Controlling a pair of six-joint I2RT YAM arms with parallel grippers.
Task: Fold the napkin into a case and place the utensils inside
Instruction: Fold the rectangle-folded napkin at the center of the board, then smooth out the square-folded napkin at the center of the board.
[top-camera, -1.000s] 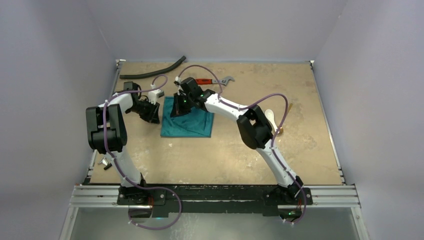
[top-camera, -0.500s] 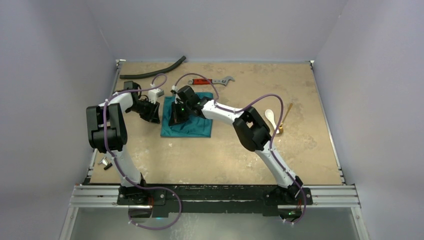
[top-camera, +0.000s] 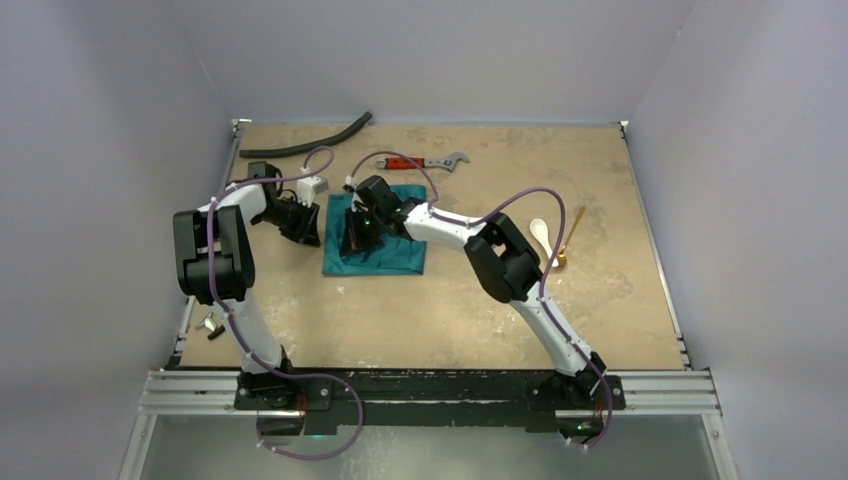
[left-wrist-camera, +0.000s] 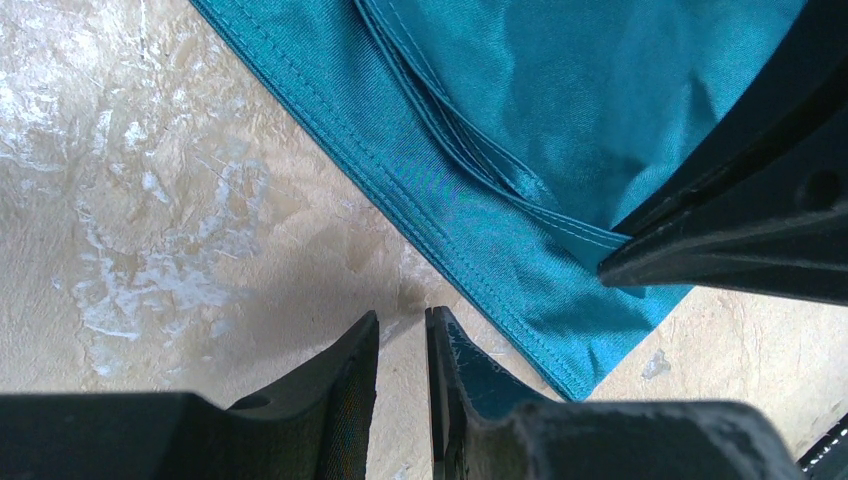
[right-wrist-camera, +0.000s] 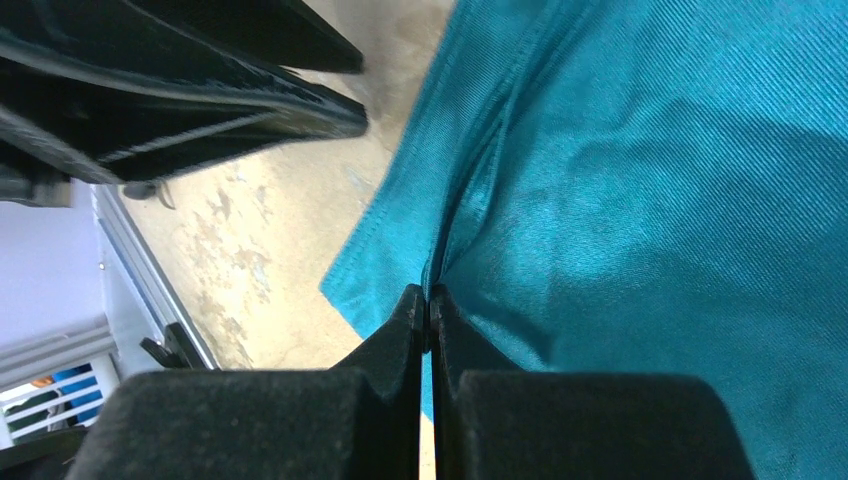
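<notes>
Broadly, the tan desk (top-camera: 450, 300) is occupied left of centre by the napkin (top-camera: 395, 255), which is laid flat as a folded rectangle, with layered hems seen along its left edge. An upper fold at that edge is pinched between the fully closed jaws of the right gripper (right-wrist-camera: 428, 295). Just beside the same edge, the left gripper (left-wrist-camera: 402, 330) is held over bare desk, its jaws nearly closed and seemingly on nothing. A black hose (top-camera: 305, 140) and a red-handled wrench (top-camera: 425, 161) are seen beyond the cloth. Well to the right, the white spoon (top-camera: 540, 235) and the wooden utensil (top-camera: 572, 232) are laid side by side.
</notes>
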